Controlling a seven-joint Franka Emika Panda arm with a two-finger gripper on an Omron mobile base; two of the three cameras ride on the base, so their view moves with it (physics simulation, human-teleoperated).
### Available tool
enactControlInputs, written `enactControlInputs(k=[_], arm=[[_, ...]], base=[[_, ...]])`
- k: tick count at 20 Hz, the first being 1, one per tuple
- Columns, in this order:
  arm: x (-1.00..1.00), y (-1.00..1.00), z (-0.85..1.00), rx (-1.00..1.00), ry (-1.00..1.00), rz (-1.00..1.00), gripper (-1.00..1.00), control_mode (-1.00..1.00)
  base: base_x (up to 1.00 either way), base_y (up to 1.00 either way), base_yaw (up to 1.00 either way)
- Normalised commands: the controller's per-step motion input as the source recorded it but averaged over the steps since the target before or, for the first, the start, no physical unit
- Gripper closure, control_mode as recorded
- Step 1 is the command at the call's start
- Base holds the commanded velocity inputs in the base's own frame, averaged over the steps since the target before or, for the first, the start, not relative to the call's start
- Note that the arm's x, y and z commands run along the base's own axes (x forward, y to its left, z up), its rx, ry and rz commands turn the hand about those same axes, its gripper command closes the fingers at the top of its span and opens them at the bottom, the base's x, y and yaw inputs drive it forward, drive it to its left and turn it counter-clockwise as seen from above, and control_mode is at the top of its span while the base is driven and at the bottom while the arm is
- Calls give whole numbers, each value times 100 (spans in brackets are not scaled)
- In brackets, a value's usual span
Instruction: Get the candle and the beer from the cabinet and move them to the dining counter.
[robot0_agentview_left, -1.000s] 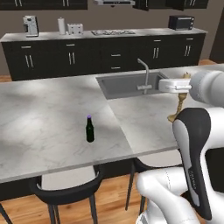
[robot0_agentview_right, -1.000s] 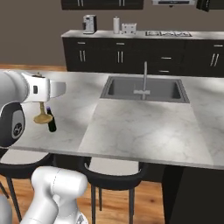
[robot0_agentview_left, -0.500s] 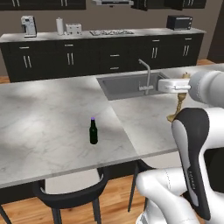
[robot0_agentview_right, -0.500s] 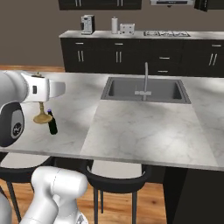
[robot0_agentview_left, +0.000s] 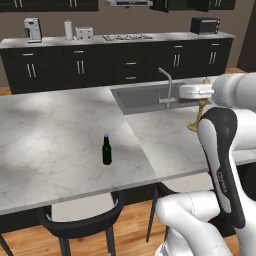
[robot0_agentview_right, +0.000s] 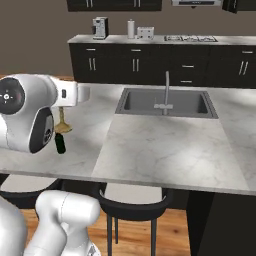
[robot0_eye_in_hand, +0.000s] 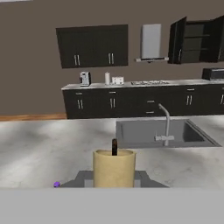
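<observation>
My gripper (robot0_eye_in_hand: 113, 179) is shut on the candle (robot0_eye_in_hand: 113, 168), a tan-gold stick held upright, with a dark fingertip on each side. From the base, the candle (robot0_agentview_left: 199, 114) (robot0_agentview_right: 62, 120) hangs below the gripper (robot0_agentview_left: 201, 94) (robot0_agentview_right: 65, 100), above the near part of the dining counter (robot0_agentview_left: 50, 135) (robot0_agentview_right: 150, 145). The beer (robot0_agentview_left: 106, 150) (robot0_agentview_right: 60, 144), a dark bottle with a purple cap (robot0_eye_in_hand: 57, 184), stands upright on the marble near the front edge. The cabinet (robot0_eye_in_hand: 197, 39) is high on the far wall, its doors open.
A steel sink (robot0_agentview_left: 145, 97) (robot0_agentview_right: 165, 102) with a faucet (robot0_agentview_left: 167, 85) is set into the island. Dark stools (robot0_agentview_left: 80, 225) (robot0_agentview_right: 130, 205) stand at its front edge. Behind, a low black counter (robot0_agentview_left: 125, 60) carries a hob, a coffee machine, a toaster and a microwave.
The whole picture has shifted a little, so the base has crept. The candle stays in the same grip and the beer has not moved on the counter.
</observation>
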Motion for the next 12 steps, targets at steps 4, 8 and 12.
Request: enactControlInputs(k=[4, 8, 12], arm=[[79, -42, -30, 0, 4, 22, 100, -100], [77, -35, -35, -1, 3, 21, 100, -100], [68, -27, -54, -3, 1, 19, 100, -100]], base=[[0, 0, 0], [0, 0, 0], [0, 0, 0]])
